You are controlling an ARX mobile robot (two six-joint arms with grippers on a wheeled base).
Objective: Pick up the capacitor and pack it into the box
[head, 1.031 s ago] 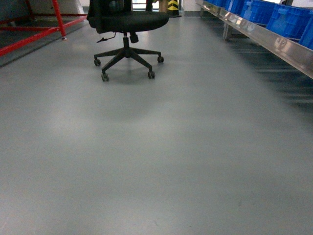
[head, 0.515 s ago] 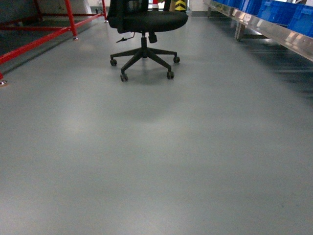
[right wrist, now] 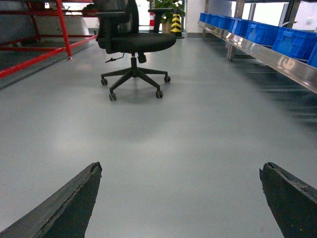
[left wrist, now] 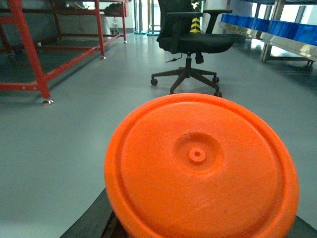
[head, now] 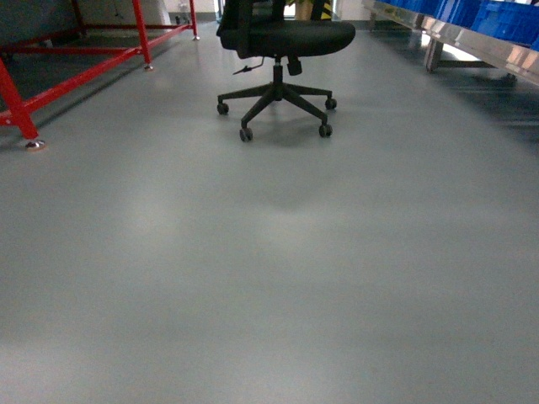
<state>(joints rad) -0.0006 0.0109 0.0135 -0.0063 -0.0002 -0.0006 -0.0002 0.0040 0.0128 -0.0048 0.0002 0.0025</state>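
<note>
The view has swung: the office chair [head: 282, 50] now sits further right in the head view than a second ago, more of the red frame [head: 76, 76] shows at the left, and the shelf of blue bins [head: 497, 21] has slid to the far right edge. That suggests the base is turning or rolling across the grey floor [head: 269, 278].

The pink box does not appear in any view, so which way it lies from either pincer and which arm is nearer cannot be told. My guess is that it is out of frame and the robot is in transit.

The right gripper [right wrist: 183, 198] is spread wide with nothing between its dark fingertips [right wrist: 69, 203], only floor. In the left wrist view the capacitor, an orange disc [left wrist: 203, 173], fills the lower frame, close to the lens; the left pincer is partly closed and most likely grips it.
</note>
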